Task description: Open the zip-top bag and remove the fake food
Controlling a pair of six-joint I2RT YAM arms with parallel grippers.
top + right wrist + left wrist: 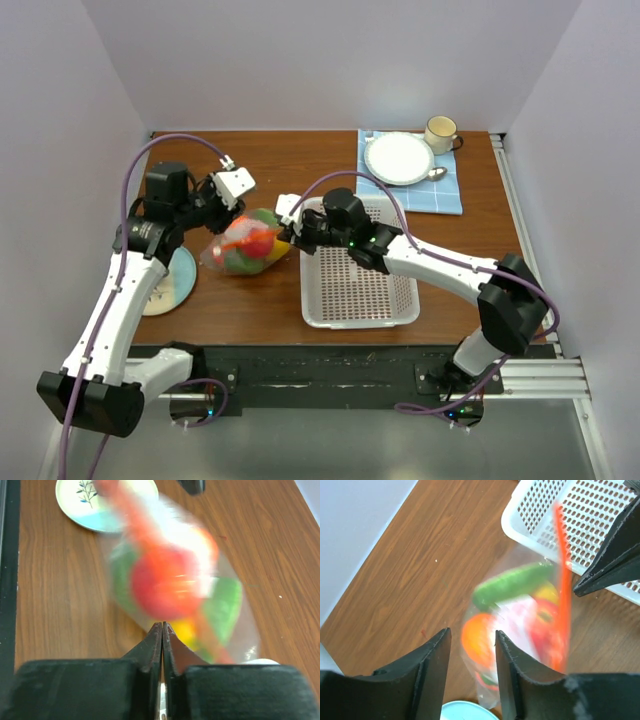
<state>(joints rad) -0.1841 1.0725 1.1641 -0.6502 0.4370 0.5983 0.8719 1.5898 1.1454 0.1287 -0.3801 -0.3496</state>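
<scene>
Left of the white basket, over the wooden surface, you have the zip-top bag between the two arms, with the fake food inside it: red, green, orange and yellow pieces. Your right gripper has its fingers pressed together at the bag's edge, pinching the clear film as far as the wrist view shows. Your left gripper stands with fingers apart just short of the bag — nothing clamped. Both wrist views show the bag blurred.
</scene>
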